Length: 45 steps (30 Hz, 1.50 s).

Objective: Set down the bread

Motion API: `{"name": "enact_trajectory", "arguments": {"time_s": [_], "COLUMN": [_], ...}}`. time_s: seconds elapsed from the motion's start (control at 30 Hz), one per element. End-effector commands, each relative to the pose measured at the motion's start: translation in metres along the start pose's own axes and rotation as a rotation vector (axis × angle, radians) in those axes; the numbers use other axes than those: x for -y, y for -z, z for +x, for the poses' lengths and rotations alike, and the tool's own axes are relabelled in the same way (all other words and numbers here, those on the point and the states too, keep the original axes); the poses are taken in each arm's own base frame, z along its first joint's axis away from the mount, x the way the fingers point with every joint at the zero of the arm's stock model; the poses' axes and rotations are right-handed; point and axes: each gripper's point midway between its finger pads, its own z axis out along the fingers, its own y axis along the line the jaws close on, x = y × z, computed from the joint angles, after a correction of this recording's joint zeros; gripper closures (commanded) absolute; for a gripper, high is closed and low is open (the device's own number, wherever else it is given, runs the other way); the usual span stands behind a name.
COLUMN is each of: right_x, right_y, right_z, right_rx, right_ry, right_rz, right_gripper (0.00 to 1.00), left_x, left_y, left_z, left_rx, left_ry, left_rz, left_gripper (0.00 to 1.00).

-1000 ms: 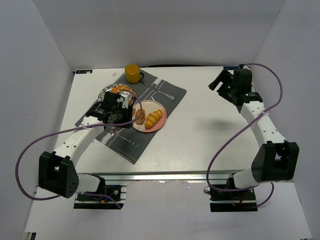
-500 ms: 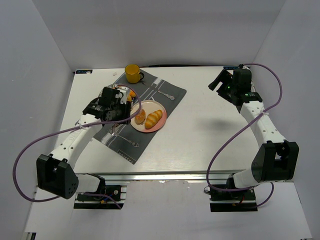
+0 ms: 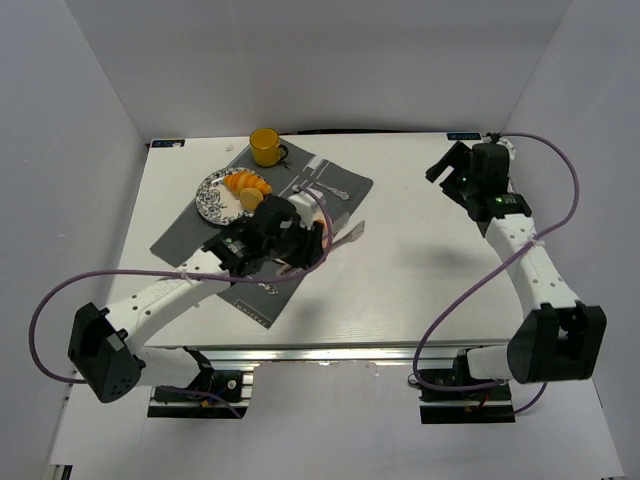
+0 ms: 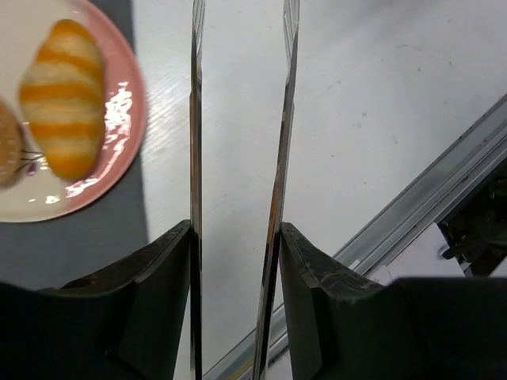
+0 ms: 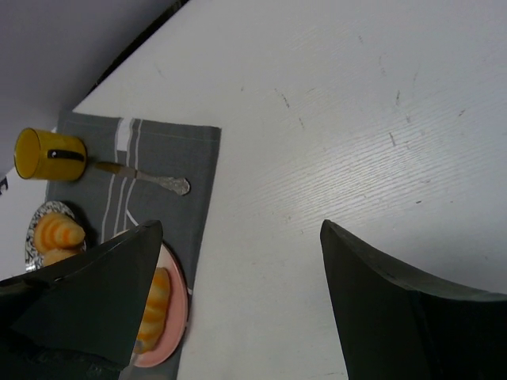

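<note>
Two pieces of bread lie on the pink plate [image 4: 111, 162] in the left wrist view: a striped roll [image 4: 67, 95] in full and a browner piece [image 4: 6, 150] cut off at the frame's edge. The left jaws hang just beside that plate, over the bare white surface [image 3: 420, 270]. They hold tongs whose long thin blades stand parallel and apart with nothing between them, so the tongs are open and empty. From above, the left arm [image 3: 170, 290] reaches across the grey placemat [image 3: 180, 230] and hides the pink plate. More orange bread [image 3: 245, 188] sits on the patterned plate [image 3: 210, 200] near the yellow cup [image 3: 265, 147]. A knife [image 3: 335, 190] lies on the mat's far corner.

Judged from this, one placing looks done, and the step in hand is the gap between placings. If the bread on the patterned plate also belongs to the task, the next move calls for the left arm to swing to that plate. It would then lower the open blades on either side of one piece and close gently so the soft bread is not crushed. The pink plate already looks fairly full, so another piece would need the free part of it.

The right arm [image 3: 525, 250] is parked well apart at the far right, and the right jaws stand wide and hold nothing.

No brand or readable writing shows. Small tags [image 3: 460, 134] at the surface's far edge and a faint print near the mat's front corner are too small to read.
</note>
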Motion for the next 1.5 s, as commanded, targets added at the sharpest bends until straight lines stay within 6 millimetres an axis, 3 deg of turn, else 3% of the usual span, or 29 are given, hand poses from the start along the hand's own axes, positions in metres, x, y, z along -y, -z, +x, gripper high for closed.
{"name": "enact_trajectory", "arguments": {"time_s": [0.0,0.17,0.23,0.33,0.4,0.73,0.83,0.97,1.23,1.27,1.3,1.37,1.47], "right_x": [-0.004,-0.004,-0.003,-0.004,-0.005,-0.008,-0.008,-0.008,-0.011,-0.011,-0.012,-0.012,-0.01], "right_y": [0.034,0.072,0.08,0.094,0.094,0.087,0.085,0.083,0.08,0.08,0.079,0.079,0.081], "right_z": [-0.039,-0.064,-0.07,-0.078,-0.078,-0.074,-0.073,-0.072,-0.07,-0.07,-0.07,-0.071,-0.071], "right_rx": [0.174,0.314,0.343,0.38,0.378,0.358,0.353,0.349,0.337,0.334,0.331,0.335,0.344], "right_ry": [-0.051,-0.09,-0.09,-0.091,-0.085,-0.084,-0.081,-0.079,-0.074,-0.074,-0.073,-0.074,-0.093], "right_rz": [0.005,-0.008,-0.007,-0.015,-0.019,-0.036,-0.037,-0.036,-0.049,-0.049,-0.052,-0.052,-0.045], "right_gripper": [0.13,0.14,0.14,0.14,0.14,0.14,0.14,0.14,0.13,0.12,0.11,0.11,0.11], "left_x": [0.027,0.028,0.03,0.027,0.022,0.046,0.045,0.042,0.036,0.037,0.036,0.033,0.035], "left_y": [-0.015,-0.044,-0.052,-0.069,-0.082,-0.123,-0.132,-0.139,-0.127,-0.124,-0.118,-0.108,-0.078], "left_z": [-0.019,-0.002,0.001,0.022,0.04,0.092,0.112,0.126,0.108,0.1,0.095,0.081,0.04], "left_rx": [0.136,0.169,0.185,0.144,0.094,-0.031,-0.089,-0.129,-0.101,-0.09,-0.088,-0.069,0.009], "left_ry": [0.016,0.018,0.017,0.022,0.011,-0.026,-0.049,-0.063,-0.112,-0.116,-0.129,-0.138,-0.14], "left_rz": [0.006,-0.053,-0.054,-0.066,-0.08,-0.002,-0.004,-0.017,-0.098,-0.108,-0.117,-0.152,-0.191], "left_gripper": [0.44,0.46,0.46,0.46,0.47,0.47,0.37,0.32,0.19,0.18,0.02,0.02,0.02]}}
